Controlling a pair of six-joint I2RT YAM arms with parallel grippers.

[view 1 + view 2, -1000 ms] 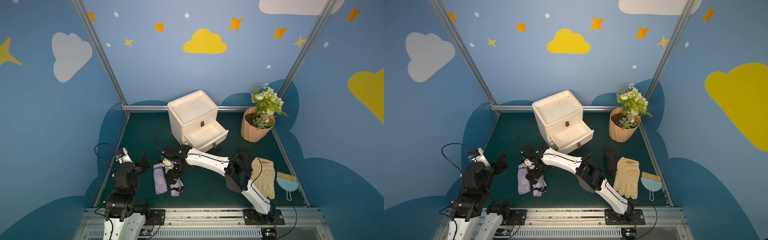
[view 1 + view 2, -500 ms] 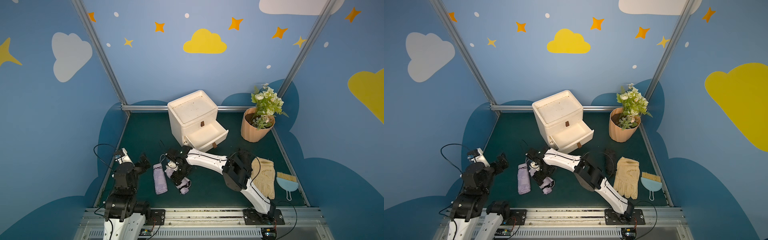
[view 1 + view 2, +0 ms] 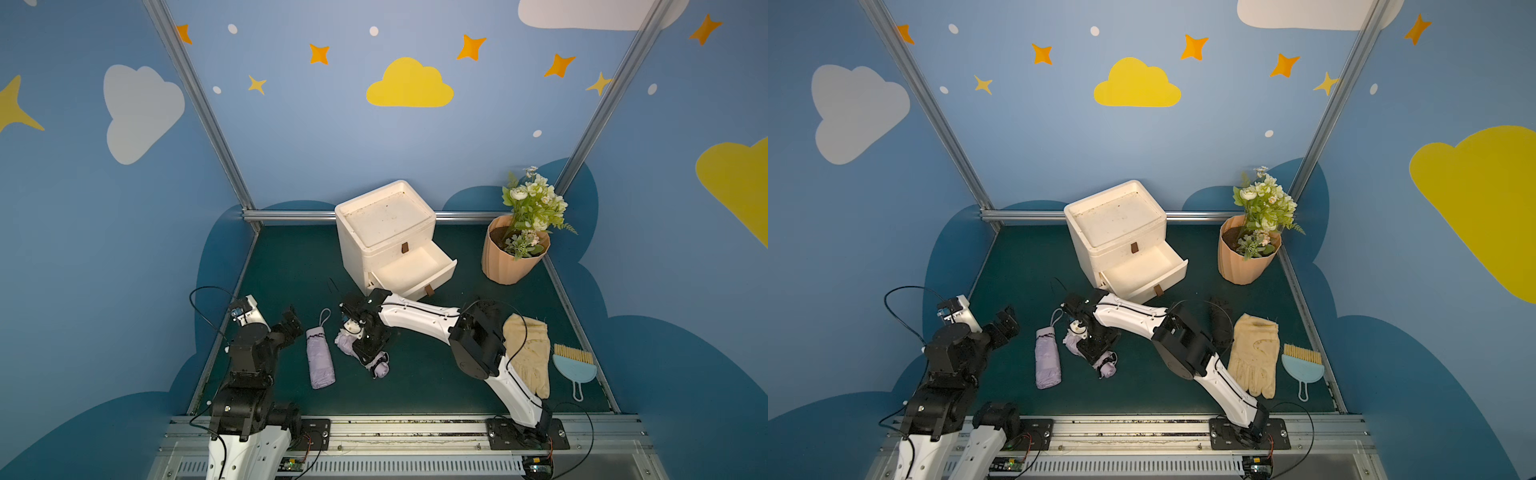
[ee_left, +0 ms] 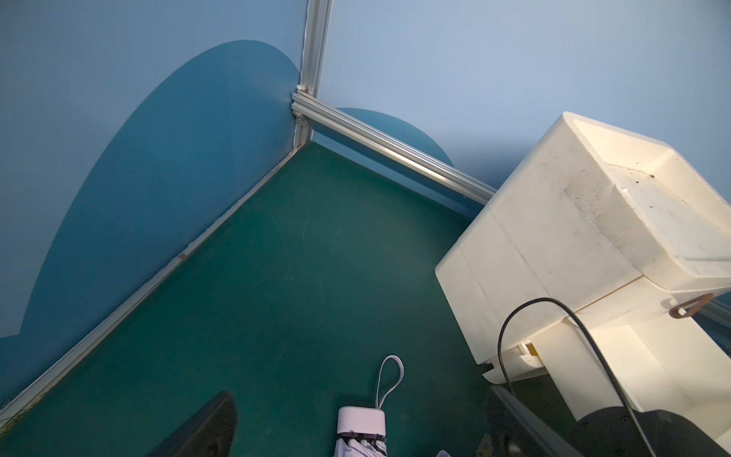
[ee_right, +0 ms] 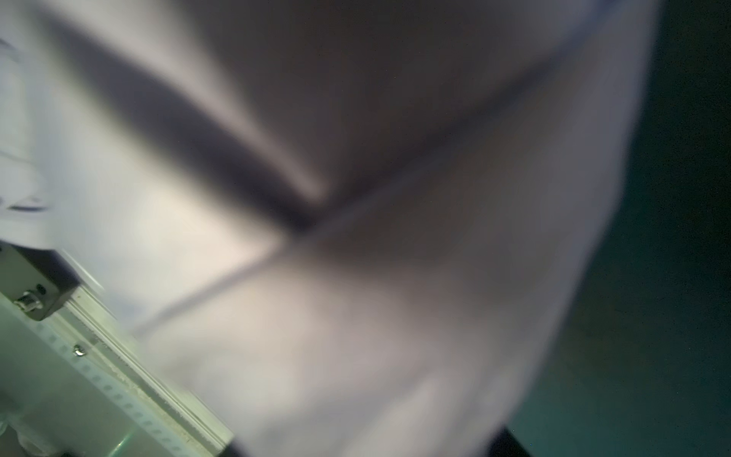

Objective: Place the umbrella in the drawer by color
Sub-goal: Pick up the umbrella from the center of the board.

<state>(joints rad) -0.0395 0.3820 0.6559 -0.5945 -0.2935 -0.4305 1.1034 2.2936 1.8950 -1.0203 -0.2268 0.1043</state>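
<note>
The crumpled umbrella [image 3: 344, 341], lilac and loose at one end, lies slanted on the green worktop [image 3: 291, 266] just in front of the white cabinet [image 3: 384, 224]. The right arm [image 3: 415, 316] reaches across to it with its black wrist set over the umbrella's middle. In the right wrist view blurred lilac cloth fills nearly everything, so I cannot tell whether those jaws are pinching it. Just beside it, on the left arm's side and not touching, lies the neat umbrella [image 3: 320, 359], also lilac and tightly furled, with its strap end toward the cabinet. The left arm [image 3: 253, 353] hangs near that end with its jaws spread wide, clear of the umbrella. The cabinet's lower drawer [image 3: 409, 268] stands pulled out, its inside bare, and the upper one is closed. Well apart on the right side lie cream gloves [image 3: 528, 353] and a blue brush [image 3: 573, 365]. A flower pot [image 3: 513, 257] stands near the back corner.
</note>
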